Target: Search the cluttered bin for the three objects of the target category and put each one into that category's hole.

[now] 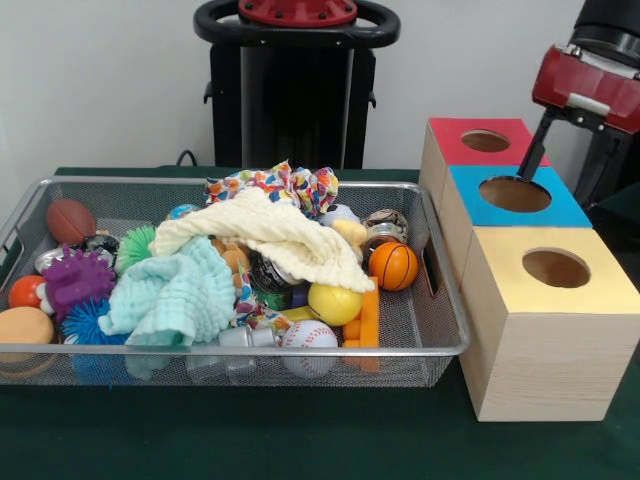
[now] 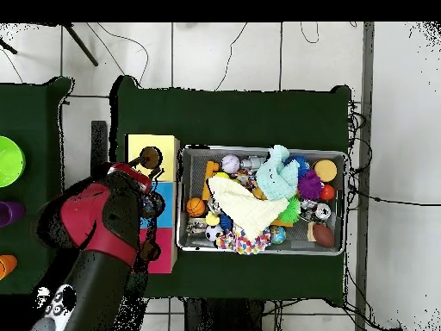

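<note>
The silver wire-mesh bin sits left of centre, full of balls, cloths and toys; it also shows in the overhead view. One small clear plastic bottle lies at the bin's front, next to a baseball. Any other bottles are hidden under the clutter. My gripper hangs from the red arm at the top right, outside the bin. Its tip is above the yellow-topped box. I see nothing in it. In the overhead view the gripper's fingers show past the arm.
Three wooden boxes stand in a row right of the bin: red top, blue top, yellow top, each with a round hole. A cream cloth and a mint cloth cover much of the bin. An orange basketball lies near its right wall.
</note>
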You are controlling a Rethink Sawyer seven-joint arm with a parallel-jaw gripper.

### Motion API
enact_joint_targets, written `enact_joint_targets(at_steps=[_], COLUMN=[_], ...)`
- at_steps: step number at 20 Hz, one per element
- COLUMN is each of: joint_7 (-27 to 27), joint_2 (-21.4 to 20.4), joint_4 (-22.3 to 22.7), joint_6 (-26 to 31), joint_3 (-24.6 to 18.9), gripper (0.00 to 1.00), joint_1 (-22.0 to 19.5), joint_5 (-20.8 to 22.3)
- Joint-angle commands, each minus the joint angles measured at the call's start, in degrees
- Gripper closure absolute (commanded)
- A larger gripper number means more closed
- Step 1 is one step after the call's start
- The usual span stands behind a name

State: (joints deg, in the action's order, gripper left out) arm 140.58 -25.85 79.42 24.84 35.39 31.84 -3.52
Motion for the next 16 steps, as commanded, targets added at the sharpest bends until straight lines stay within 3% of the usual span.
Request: enact_joint_targets(at_steps=[1,6,16], joint_7=[-0.65,-4.77,-3.56], joint_2=[-7.05,-10.71,-10.89], joint_4=[10.59,12.69,13.03], joint_6=[4.64,4.80,3.58], joint_3=[-11.00,-12.32,-9.18], gripper=[0.00,0.00,0.00], joint_1=[-5.63,-8.79,-7.37], joint_5=[-0.54,2.32,7.07])
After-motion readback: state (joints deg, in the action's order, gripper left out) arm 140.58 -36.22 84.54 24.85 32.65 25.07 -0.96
